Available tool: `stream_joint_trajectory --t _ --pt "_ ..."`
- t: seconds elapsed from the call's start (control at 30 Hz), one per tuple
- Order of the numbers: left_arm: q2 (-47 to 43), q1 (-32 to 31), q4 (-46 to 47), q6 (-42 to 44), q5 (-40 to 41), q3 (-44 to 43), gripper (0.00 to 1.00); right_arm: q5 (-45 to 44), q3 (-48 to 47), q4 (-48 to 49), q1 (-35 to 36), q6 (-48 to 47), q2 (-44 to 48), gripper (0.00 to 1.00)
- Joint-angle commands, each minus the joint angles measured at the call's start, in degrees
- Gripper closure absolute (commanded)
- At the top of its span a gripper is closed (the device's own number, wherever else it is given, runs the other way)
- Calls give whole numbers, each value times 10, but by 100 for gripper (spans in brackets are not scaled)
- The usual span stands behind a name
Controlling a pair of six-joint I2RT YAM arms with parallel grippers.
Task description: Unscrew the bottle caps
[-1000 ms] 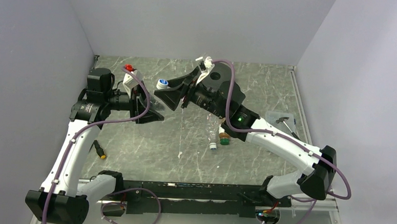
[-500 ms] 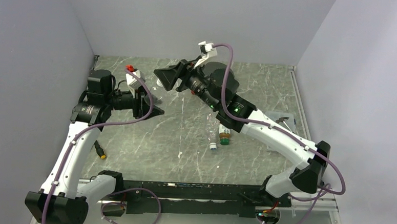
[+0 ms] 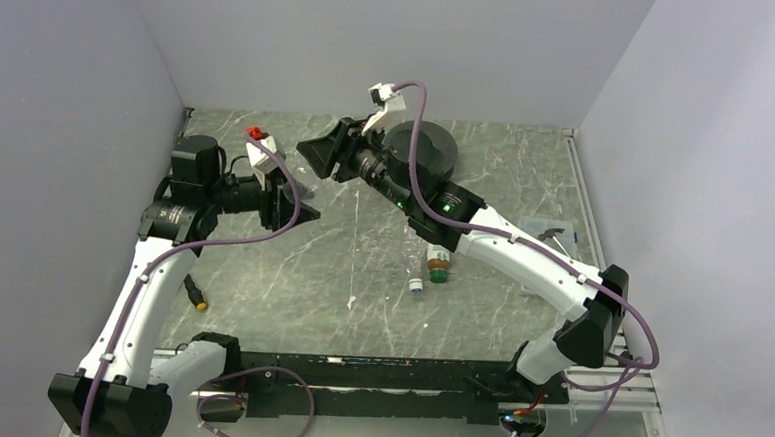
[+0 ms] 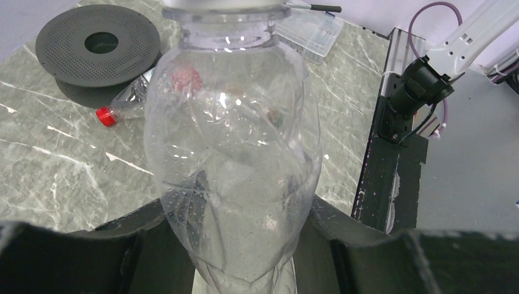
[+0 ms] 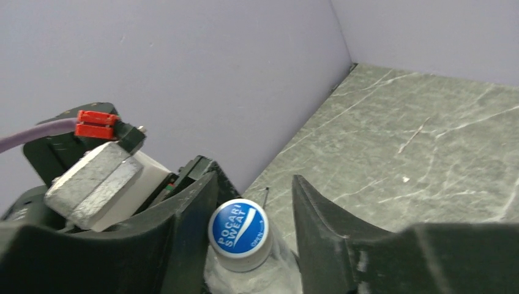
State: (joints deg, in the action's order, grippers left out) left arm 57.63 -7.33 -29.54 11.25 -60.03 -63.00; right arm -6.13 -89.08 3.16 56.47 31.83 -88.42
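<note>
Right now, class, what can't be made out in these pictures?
Left wrist view: clear bottle's cap, cut off by the top edge.
Right wrist view: bottle body below the blue cap, cut off by the bottom edge.
Top view: brown bottle's label, too small, partly under the right arm.

Bare table (image 3: 290,274) lies open between the arms toward the front. Farther back the black spool (image 3: 422,150) blocks the middle, an amber bottle (image 3: 438,261) and a small bottle (image 3: 416,282) lie just beside the right forearm, a plastic box (image 3: 548,232) at right. The right gripper (image 5: 256,180) leaves little room beside the blue cap (image 5: 238,228) of the held bottle (image 4: 232,153)
</note>
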Motion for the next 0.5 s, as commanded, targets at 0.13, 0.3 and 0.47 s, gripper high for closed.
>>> stream_joint_trajectory --t 0.13,0.3,0.47 --pt "-2 -3 27 -9 1 -9 70 -3 -41 2 3 4 -6 71" --pt "-1 -3 41 -37 2 -15 71 18 -45 4 3 2 -10 88" --pt "3 -3 59 -84 -90 -29 83 97 -23 50 -5 -19 10 100"
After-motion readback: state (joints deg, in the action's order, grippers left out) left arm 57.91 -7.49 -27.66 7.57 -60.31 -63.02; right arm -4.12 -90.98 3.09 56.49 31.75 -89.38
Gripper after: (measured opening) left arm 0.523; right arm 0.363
